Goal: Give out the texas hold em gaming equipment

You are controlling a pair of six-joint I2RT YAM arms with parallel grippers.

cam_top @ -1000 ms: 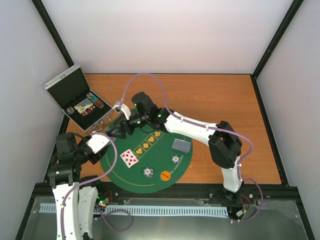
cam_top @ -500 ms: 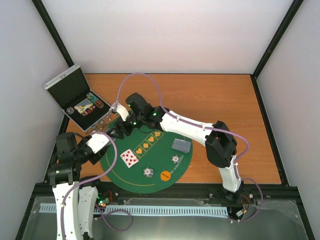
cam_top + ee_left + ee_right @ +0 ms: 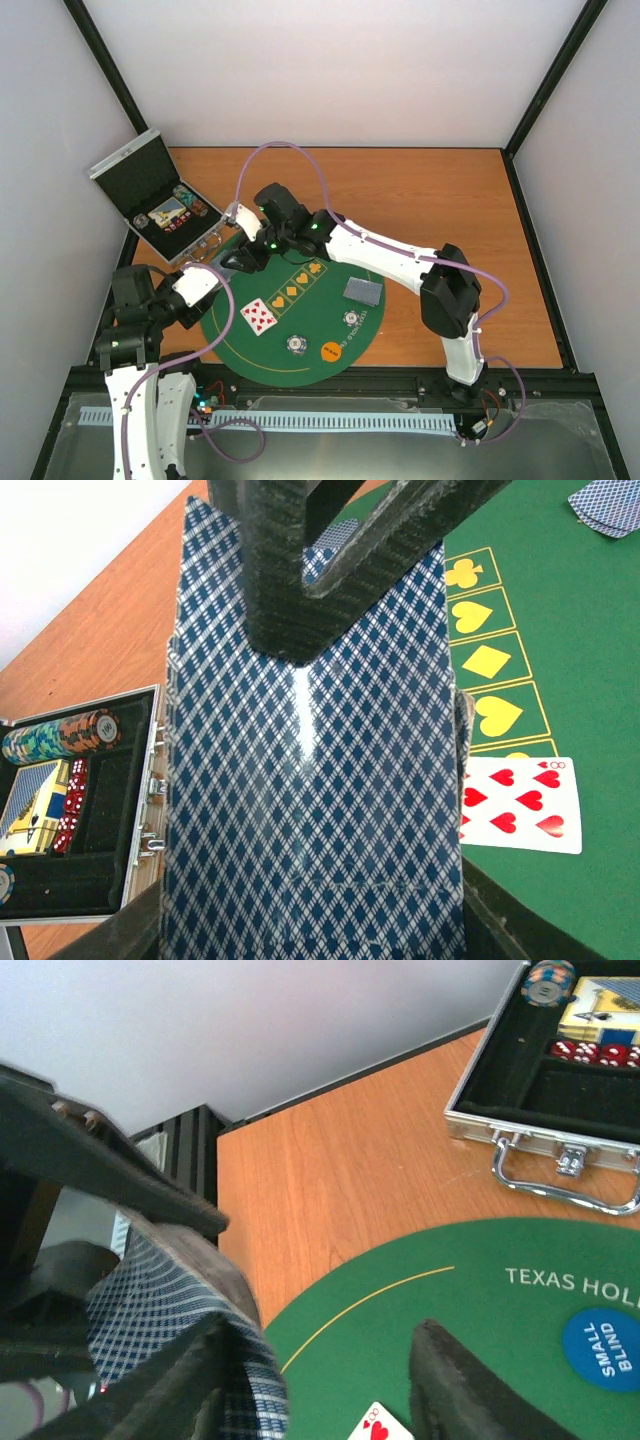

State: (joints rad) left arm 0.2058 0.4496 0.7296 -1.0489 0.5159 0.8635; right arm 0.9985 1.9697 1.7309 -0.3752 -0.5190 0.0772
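My left gripper (image 3: pixel 220 274) is shut on a deck of blue-diamond-backed playing cards (image 3: pixel 310 780), held at the left rim of the green mat (image 3: pixel 330 300). My right gripper (image 3: pixel 241 262) is open, its fingers (image 3: pixel 290 580) spread over the top card's far end; whether they touch it I cannot tell. In the right wrist view the deck (image 3: pixel 160 1310) sits by the right gripper's (image 3: pixel 330 1380) left finger. An eight of hearts (image 3: pixel 259 315) lies face up on the mat. A small face-down pile (image 3: pixel 363 290), two patterned chips (image 3: pixel 351 318) (image 3: pixel 296 344), an orange disc (image 3: pixel 332 351) and a blue disc (image 3: pixel 603 1348) also lie there.
The open silver case (image 3: pixel 160 200) stands at the far left with a chip stack (image 3: pixel 60 738), red dice and a card box inside. Its handle (image 3: pixel 560 1175) faces the mat. White walls and black posts close in the wooden table (image 3: pixel 420 190).
My right arm has shifted slightly left, bringing its open fingers closer over the deck in my left gripper. The left arm and the things on the mat have not moved.
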